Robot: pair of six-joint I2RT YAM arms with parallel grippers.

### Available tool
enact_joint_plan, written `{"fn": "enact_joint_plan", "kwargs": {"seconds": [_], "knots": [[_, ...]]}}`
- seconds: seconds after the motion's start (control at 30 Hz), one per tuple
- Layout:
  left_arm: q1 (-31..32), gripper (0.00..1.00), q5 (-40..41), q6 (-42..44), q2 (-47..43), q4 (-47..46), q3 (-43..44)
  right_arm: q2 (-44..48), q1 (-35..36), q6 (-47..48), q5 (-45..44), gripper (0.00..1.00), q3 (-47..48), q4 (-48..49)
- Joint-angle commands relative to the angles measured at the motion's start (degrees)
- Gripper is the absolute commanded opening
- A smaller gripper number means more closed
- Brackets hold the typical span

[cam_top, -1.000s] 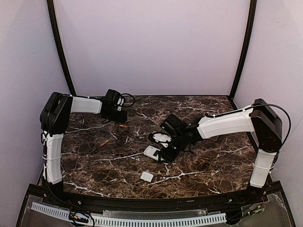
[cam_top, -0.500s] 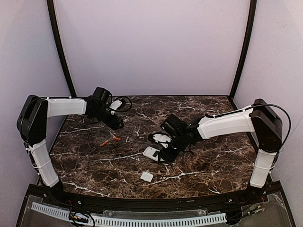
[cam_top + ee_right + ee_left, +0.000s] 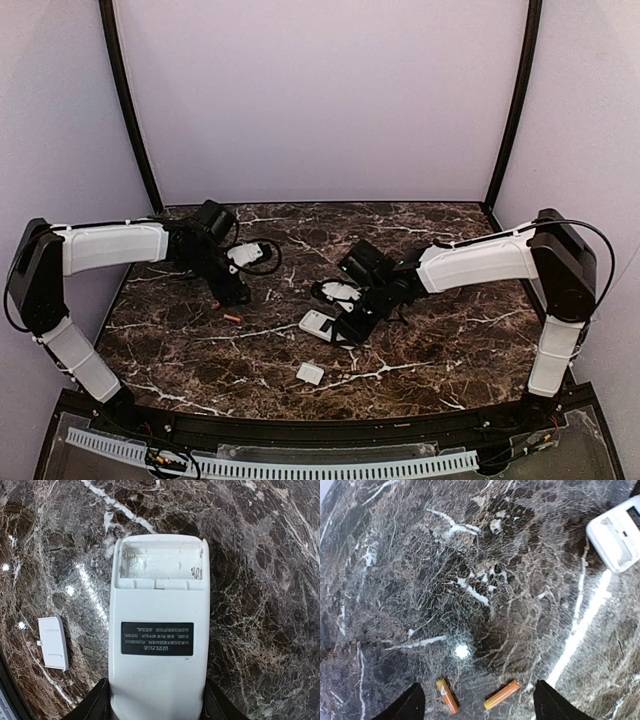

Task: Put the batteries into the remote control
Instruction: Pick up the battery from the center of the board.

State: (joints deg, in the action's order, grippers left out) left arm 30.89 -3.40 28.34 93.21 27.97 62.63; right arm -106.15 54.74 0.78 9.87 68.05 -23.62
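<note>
The left claw (image 3: 477,692) is being held open low over the dark marble tabletop (image 3: 470,580). Its two black fingers (image 3: 407,707) are showing at the lower edge of the left wrist view, set well apart and gripping nothing. Two orange batteries (image 3: 501,694) are lying on the tabletop between those fingers, near the bottom of the frame. They are apart from each other, angled differently, and neither is being touched by a finger. An end of the remote control (image 3: 617,540) is being shown at the upper right of that frame.

In the right wrist view the remote control (image 3: 157,645) is filling the centre, back side up, with a black label at its middle. The open battery recess (image 3: 160,562) at its upper end is being shown empty. The right claw (image 3: 156,702) is clamped on the lower end of the remote control, a finger pressed against each long side. A small white cover (image 3: 52,643) is lying flat at the left of the frame, apart from the remote control.

In the overhead view, one battery (image 3: 232,318) is being seen just below the left claw (image 3: 232,293), left of centre. The remote control (image 3: 320,323) is lying near the centre, and the cover (image 3: 310,373) below it.
</note>
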Motion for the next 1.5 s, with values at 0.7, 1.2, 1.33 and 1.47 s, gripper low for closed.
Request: {"fn": "enact_joint_plan", "kwargs": {"seconds": [0.7, 1.2, 1.33, 1.47], "knots": [[7.72, 0.77, 6.45, 8.04, -4.60, 23.77, -8.52, 0.37, -0.83, -0.72, 3.69, 0.00, 2.52, 3.11], [12.07, 0.59, 9.38, 7.42, 1.72, 19.63, -13.44, 3.75, -4.00, -2.01, 5.68, 0.00, -1.41, 4.97], [12.56, 0.39, 8.46, 6.55, 2.15, 19.82, -12.19, 3.47, -3.96, -1.82, 6.31, 0.00, -1.52, 4.97], [12.59, 0.23, 7.82, 5.67, 2.74, 20.07, -10.95, 2.94, -3.90, -1.57, 7.05, 0.00, -1.37, 4.94]]}}
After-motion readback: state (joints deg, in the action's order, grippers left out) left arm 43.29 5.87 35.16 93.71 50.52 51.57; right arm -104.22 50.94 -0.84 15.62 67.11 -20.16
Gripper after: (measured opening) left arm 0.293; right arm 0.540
